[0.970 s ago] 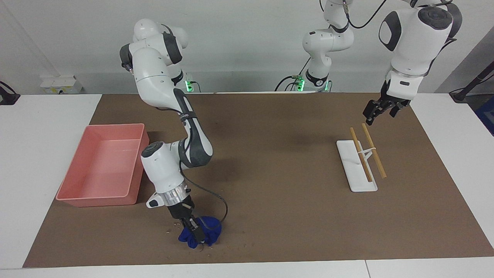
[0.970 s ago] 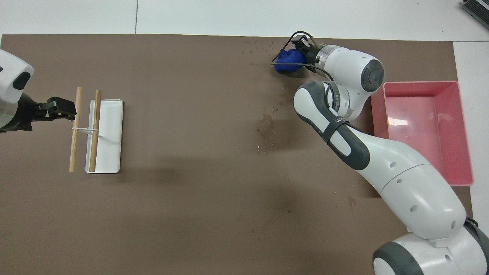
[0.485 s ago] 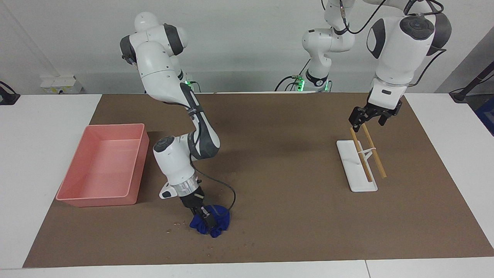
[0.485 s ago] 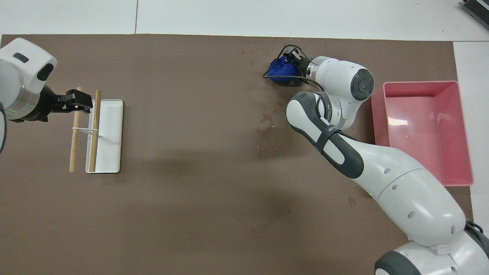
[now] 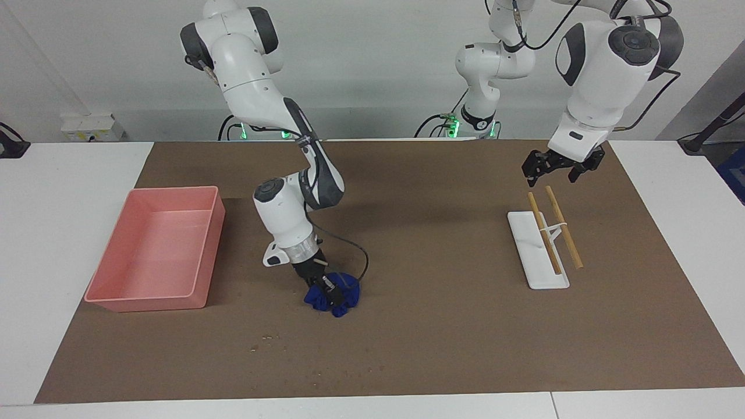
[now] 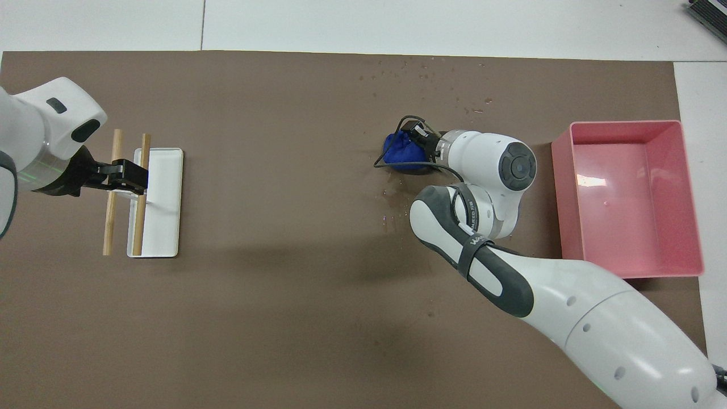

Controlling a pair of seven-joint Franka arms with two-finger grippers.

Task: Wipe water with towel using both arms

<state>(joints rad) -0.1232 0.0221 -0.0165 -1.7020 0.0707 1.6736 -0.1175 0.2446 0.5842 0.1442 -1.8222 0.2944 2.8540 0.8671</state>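
Note:
The towel (image 5: pixel 340 297) is a dark blue wad that lies on the brown mat near its middle, toward the right arm's end. It also shows in the overhead view (image 6: pixel 397 150). My right gripper (image 5: pixel 327 286) is shut on the towel and presses it on the mat; in the overhead view the right gripper (image 6: pixel 417 149) is at the towel's edge. Wet spots (image 6: pixel 393 193) lie on the mat just nearer to the robots than the towel. Small drops (image 6: pixel 420 71) lie by the mat's edge farthest from the robots. My left gripper (image 5: pixel 557 167) is open, in the air over the sticks' middle.
A pink tray (image 5: pixel 145 302) stands at the right arm's end of the table, also in the overhead view (image 6: pixel 625 126). A white flat rack (image 5: pixel 538 273) with two wooden sticks (image 5: pixel 563 227) lies at the left arm's end, also in the overhead view (image 6: pixel 164 227).
My right gripper has dragged the towel over the mat toward the robots and toward the table's middle. My left gripper has moved to above the sticks' middle.

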